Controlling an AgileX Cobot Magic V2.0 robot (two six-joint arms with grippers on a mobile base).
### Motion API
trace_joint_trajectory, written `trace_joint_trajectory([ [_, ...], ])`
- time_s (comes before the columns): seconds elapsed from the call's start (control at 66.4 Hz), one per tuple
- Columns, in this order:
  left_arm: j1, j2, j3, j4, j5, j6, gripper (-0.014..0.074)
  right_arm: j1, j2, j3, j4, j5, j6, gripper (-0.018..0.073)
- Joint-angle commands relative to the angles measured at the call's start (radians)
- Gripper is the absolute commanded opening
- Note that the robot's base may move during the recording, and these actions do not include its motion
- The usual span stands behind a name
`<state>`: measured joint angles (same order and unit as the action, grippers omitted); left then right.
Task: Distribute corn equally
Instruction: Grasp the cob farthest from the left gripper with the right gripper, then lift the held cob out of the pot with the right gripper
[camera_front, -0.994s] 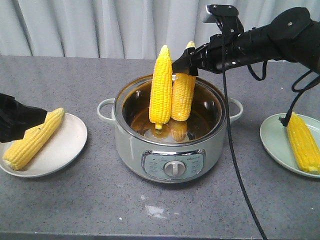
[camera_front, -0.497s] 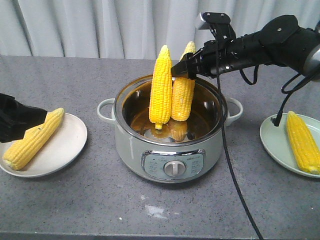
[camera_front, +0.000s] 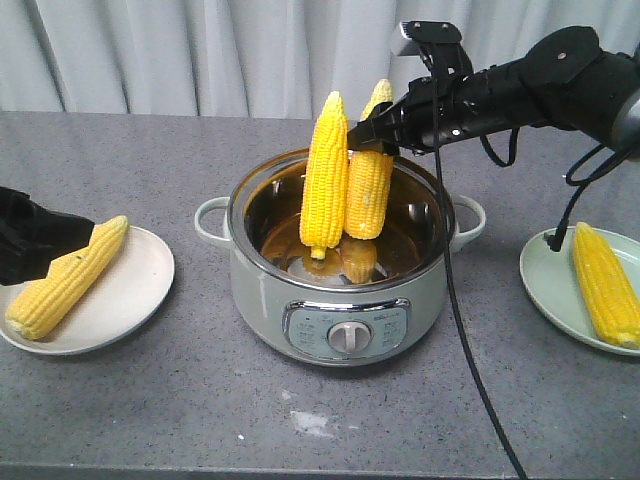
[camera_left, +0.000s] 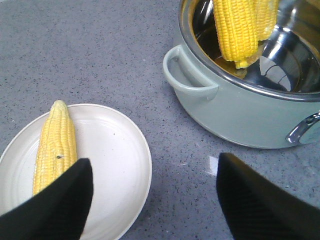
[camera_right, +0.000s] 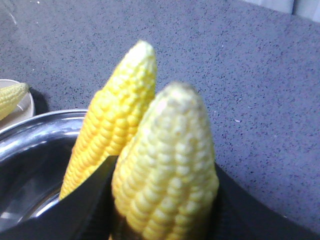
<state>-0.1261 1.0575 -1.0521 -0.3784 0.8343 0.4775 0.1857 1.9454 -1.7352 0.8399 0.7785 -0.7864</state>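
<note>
Your right gripper (camera_front: 368, 137) clamps a cob (camera_front: 368, 200) standing in the pot (camera_front: 340, 290).
Your left gripper (camera_left: 154, 164) gapes wide, the plate (camera_left: 117, 150) under one jaw.

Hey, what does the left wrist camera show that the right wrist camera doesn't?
Only the left wrist: the open left hand, most of the white plate, the pot's outer wall and handle. Only the right wrist: the right hand clamped around the gripped cob, and both standing cobs' tips. Both: the other standing cob, the pot's steel rim, the plated cob, the grey table.
</note>
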Motion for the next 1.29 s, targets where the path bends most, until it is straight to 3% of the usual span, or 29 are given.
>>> trace_joint_trajectory([
  [0.0,-0.005,-0.018,-0.021,-0.032,-0.055,-0.001,0.0503,-0.001,-0.089,-0.034,0.033,-0.040,-0.013,0.0194],
  [0.331,-0.005,-0.018,-0.021,-0.032,-0.055,-0.001,0.0503,-0.001,-0.208,-0.034,0.007,0.025,0.019,0.0196],
  [0.557,-0.005,-0.018,-0.021,-0.032,-0.055,-0.001,0.0503,-0.001,-0.335,-0.034,-0.173,0.113,0.241,0.0196],
  [0.662,-0.005,-0.018,-0.021,-0.032,-0.055,-0.001,0.0503,-0.001,-0.401,-0.015,-0.226,0.146,0.283,0.0196],
  [0.978,-0.005,-0.018,-0.021,-0.032,-0.055,-0.001,0.0503,-0.001,-0.691,0.320,-0.229,0.025,0.263,0.0196],
  [1.28,-0.005,-0.018,-0.021,-0.032,-0.055,-0.001,0.0503,-0.001,-0.934,0.552,-0.229,0.023,0.264,0.0196],
])
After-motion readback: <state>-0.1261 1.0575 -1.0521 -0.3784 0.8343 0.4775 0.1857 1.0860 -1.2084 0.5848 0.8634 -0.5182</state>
